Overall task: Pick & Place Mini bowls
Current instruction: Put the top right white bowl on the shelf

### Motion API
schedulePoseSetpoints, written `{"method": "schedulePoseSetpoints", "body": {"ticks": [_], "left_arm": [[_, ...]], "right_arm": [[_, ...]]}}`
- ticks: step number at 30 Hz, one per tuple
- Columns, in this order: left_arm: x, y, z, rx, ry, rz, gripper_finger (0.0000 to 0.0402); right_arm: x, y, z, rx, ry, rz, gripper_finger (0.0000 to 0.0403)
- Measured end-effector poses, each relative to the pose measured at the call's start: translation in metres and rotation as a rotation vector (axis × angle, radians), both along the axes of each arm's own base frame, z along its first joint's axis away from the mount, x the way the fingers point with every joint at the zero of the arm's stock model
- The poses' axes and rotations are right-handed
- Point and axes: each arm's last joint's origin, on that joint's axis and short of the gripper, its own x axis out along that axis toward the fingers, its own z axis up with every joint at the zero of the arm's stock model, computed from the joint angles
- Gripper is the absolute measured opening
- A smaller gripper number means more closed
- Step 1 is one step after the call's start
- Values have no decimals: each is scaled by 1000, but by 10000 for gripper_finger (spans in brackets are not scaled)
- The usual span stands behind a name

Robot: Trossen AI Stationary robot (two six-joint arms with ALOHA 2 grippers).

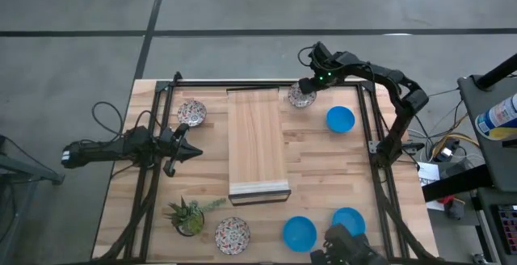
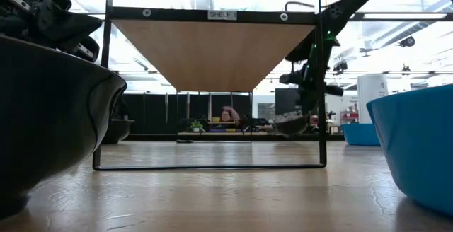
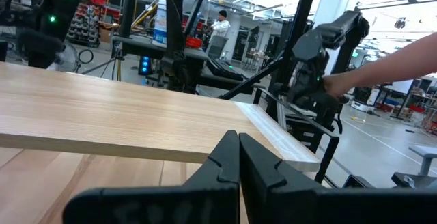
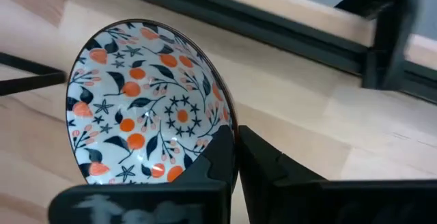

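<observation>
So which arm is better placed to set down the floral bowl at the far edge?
Right. The right gripper is shut on that floral bowl's rim, lifted off the table. The left gripper waits shut to the left of the shelf.

A grey concrete floor [image 1: 73,23] fills the upper part of the high view, crossed by dark seams. In the low view, bright ceiling lights [image 2: 382,30] glare at upper right above a dark back wall [image 2: 152,112] (centre left), with a person [image 3: 220,24] standing far off in the left wrist view.
</observation>
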Motion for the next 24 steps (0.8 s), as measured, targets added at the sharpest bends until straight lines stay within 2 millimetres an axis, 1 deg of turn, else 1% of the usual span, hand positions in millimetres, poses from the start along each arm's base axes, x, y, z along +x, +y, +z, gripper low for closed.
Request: {"method": "schedulePoseSetpoints", "body": {"ticks": [4, 8, 13, 17, 21, 24], "left_arm": [[0, 0, 0, 0, 0, 0, 0], [0, 0, 0, 0, 0, 0, 0], [0, 0, 0, 0, 0, 0, 0], [0, 0, 0, 0, 0, 0, 0], [0, 0, 0, 0, 0, 0, 0], [0, 0, 0, 0, 0, 0, 0]], "right_arm": [[-8, 5, 17, -16, -26, -10, 9], [-17, 16, 38, -23, -74, -17, 9], [-27, 36, 71, -26, -194, -30, 8], [-36, 56, 96, -35, -290, -43, 8], [-36, 76, 113, -44, -360, -41, 8], [-29, 92, 119, -16, -399, -34, 8]]}}
